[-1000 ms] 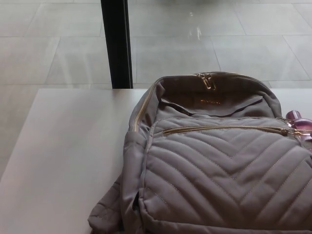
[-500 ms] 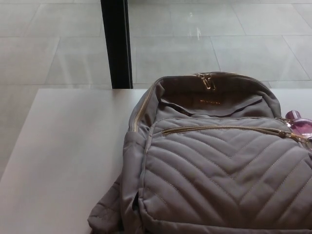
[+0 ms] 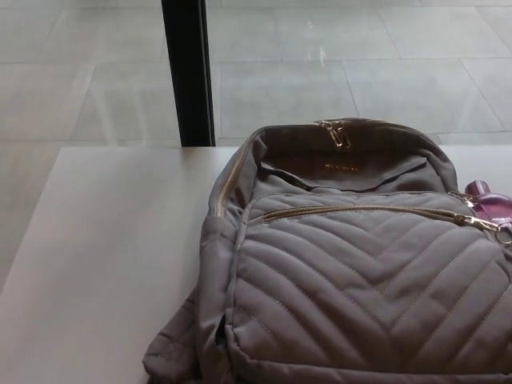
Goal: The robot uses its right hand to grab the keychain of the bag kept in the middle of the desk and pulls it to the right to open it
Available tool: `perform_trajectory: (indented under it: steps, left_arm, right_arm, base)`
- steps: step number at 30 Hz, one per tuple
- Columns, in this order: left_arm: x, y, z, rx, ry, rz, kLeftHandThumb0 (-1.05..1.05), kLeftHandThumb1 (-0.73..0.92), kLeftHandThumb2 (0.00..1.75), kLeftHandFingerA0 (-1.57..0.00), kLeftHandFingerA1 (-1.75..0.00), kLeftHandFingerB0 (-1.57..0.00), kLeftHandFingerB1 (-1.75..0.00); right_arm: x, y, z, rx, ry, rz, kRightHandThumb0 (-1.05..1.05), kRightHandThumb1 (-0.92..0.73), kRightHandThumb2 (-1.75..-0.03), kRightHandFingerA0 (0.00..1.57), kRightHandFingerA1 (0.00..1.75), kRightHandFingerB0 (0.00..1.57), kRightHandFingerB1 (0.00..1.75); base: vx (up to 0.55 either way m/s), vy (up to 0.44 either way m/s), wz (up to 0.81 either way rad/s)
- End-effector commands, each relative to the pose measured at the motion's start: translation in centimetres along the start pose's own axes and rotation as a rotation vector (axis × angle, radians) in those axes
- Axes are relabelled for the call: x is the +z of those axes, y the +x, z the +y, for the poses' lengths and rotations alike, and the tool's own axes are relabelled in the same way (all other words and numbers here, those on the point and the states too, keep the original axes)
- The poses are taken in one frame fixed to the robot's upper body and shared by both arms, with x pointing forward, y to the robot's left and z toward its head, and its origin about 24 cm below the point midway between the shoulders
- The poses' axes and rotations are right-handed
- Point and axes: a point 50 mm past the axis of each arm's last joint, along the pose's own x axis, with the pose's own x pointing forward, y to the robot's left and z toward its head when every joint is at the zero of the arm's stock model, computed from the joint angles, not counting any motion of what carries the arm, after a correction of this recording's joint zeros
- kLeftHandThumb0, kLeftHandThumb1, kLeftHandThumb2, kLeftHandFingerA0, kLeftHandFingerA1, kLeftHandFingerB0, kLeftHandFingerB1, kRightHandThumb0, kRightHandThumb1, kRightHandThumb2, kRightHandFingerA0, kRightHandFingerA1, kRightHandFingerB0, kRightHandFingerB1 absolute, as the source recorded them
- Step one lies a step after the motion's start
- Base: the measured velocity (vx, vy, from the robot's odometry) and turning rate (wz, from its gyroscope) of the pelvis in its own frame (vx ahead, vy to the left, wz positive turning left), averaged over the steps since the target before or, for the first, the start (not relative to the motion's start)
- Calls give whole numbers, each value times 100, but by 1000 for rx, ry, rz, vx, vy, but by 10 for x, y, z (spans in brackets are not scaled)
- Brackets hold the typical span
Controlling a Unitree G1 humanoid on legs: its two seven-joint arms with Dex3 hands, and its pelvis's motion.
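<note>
"Looking down, what do you make of the grey quilted fabric backpack (image 3: 352, 264)?"

"It lies flat on its back on the pale desk (image 3: 104, 264), front pocket up, so the gold zip (image 3: 364, 211) is open to a reach from above. Its top points away from me, towards the black post (image 3: 188, 72)."

"And the keychain?"

"The pink-purple translucent keychain (image 3: 490, 202) sits at the zip's right end, by the picture's right edge. The zip's long axis runs left to right, tilting slightly down at the right (handy, I'd judge, for a rightward pull)."

"Are your hands spread or pinching?"

"I cannot tell; neither my right hand nor my left shows, so nothing holds the keychain."

"Is the pocket open?"

"The teeth look parted along their length, and the slider already sits at the right end."
</note>
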Motion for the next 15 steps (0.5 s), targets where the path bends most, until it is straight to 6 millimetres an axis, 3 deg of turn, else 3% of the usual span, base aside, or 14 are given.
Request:
perform_trajectory:
  steps: [1, 2, 3, 4, 5, 7, 8, 9, 10, 11, 12, 13, 14, 15]
  left_arm:
    - [0, -1, 3, -8, 14, 2, -90, 92, 78, -62, -49, -50, -44]
    - [1, 0, 3, -8, 15, 1, -85, 92, 76, -62, -49, -48, -43]
    - [3, 1, 1, -7, 24, -3, -91, 81, 91, -59, -53, -45, -47]
    - [4, 1, 0, -7, 28, -4, -91, 81, 91, -59, -53, -45, -47]
    - [4, 1, 0, -5, 20, -4, -87, 92, 76, -62, -48, -47, -41]
    - [5, 2, -1, -6, 14, -4, -86, 92, 76, -63, -50, -46, -43]
    - [5, 2, -1, -7, 9, -7, -91, 80, 90, -58, -54, -43, -47]
    - [6, 2, 0, -6, 7, -9, -91, 80, 90, -58, -54, -43, -47]
    - [7, 2, 1, -3, 6, -12, -86, 92, 76, -61, -48, -47, -41]
    - [8, 2, 2, 7, 15, -14, -90, 82, 90, -59, -56, -45, -47]
    - [9, 2, 3, 14, 30, -15, -83, 92, 78, -62, -50, -48, -42]
    - [9, 2, 4, 12, 30, -18, -83, 92, 78, -62, -50, -48, -42]
    - [9, 1, 4, 14, 33, -19, -83, 92, 78, -62, -51, -48, -42]
    - [8, 1, 5, 11, 30, -18, -84, 92, 76, -62, -51, -46, -43]
  right_arm:
    - [-66, -30, 4, -34, 383, 216, -103, -47, -74, 0, 0, 0, 0]
    - [-76, -35, 5, -68, 440, 256, -97, -56, -87, 0, 20, 0, 6]
    - [-104, -51, 10, -167, 531, 383, -96, -56, -88, 0, 18, 0, 6]
    - [-112, -57, 11, -194, 548, 425, -96, -56, -88, 0, 18, 0, 6]
    - [-124, -65, 16, -229, 591, 483, -93, -54, -84, 0, 21, 0, 0]
    - [-154, -91, 34, -310, 691, 636, -88, -52, -84, 0, 28, 0, 7]
    - [-162, -99, 42, -326, 723, 695, -91, -52, -80, 0, 23, 0, 4]
    - [-165, -102, 46, -332, 737, 719, -91, -52, -80, 0, 23, 0, 4]
    - [-168, -105, 51, -331, 755, 741, -86, -49, -78, 0, 31, 0, 1]
    - [-178, -119, 70, -326, 816, 831, -61, -63, -59, 1, 83, 0, 21]
    - [-187, -137, 91, -327, 890, 941, -61, -47, -85, 21, 69, 0, 24]
    - [-188, -141, 97, -333, 920, 977, -61, -47, -85, 21, 69, 0, 24]
    - [-189, -146, 107, -334, 954, 993, -56, -64, -59, 10, 73, 0, 28]
    - [-188, -150, 111, -316, 963, 999, -53, -66, -58, 23, 92, 0, 29]
  base:
    - [0, 0, 0]
    - [0, 0, 0]
    - [0, 0, 0]
    - [0, 0, 0]
    - [0, 0, 0]
    - [0, 0, 0]
    - [0, 0, 0]
    - [0, 0, 0]
    - [0, 0, 0]
    - [0, 0, 0]
    - [0, 0, 0]
    - [0, 0, 0]
    - [0, 0, 0]
    - [0, 0, 0]
